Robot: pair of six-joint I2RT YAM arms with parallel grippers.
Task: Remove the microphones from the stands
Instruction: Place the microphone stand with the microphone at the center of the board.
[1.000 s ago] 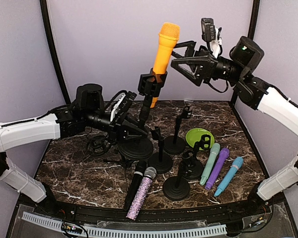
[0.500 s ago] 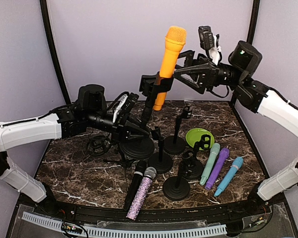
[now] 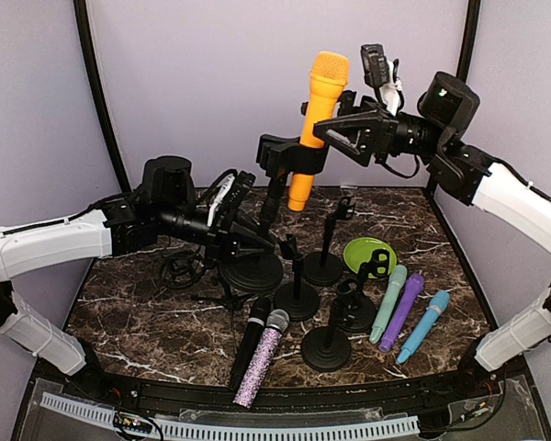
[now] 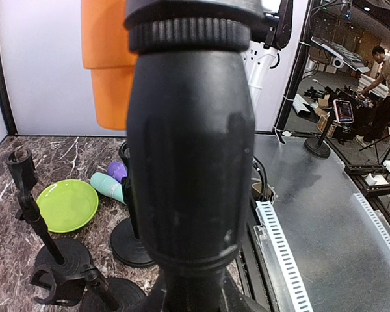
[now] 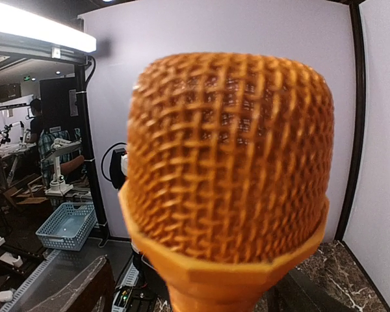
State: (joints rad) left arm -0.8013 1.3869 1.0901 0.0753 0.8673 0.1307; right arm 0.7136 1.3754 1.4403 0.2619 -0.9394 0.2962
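Observation:
An orange microphone (image 3: 323, 101) sits in the clip (image 3: 289, 156) of a tall black stand (image 3: 271, 202), tilted slightly right. My left gripper (image 3: 251, 237) is shut on the stand's pole well above its round base (image 3: 251, 273). In the left wrist view the pole (image 4: 192, 162) fills the middle, between the fingers of the gripper (image 4: 201, 300), with the orange body (image 4: 107, 65) above. My right gripper (image 3: 327, 129) is open, its fingers straddling the microphone below the mesh head. The head (image 5: 227, 156) fills the right wrist view, with the gripper (image 5: 195, 292) apart on both sides.
Several short empty stands (image 3: 326, 347) stand in the middle. A green plate (image 3: 367, 250) lies behind them and also shows in the left wrist view (image 4: 66, 205). Teal (image 3: 388, 301), purple (image 3: 401, 310) and blue (image 3: 423, 326) microphones lie right. Black (image 3: 250, 340) and glitter (image 3: 262, 356) microphones lie in front.
The stand top and orange microphone have swung right. My right gripper has barely moved but now straddles the microphone under its head.

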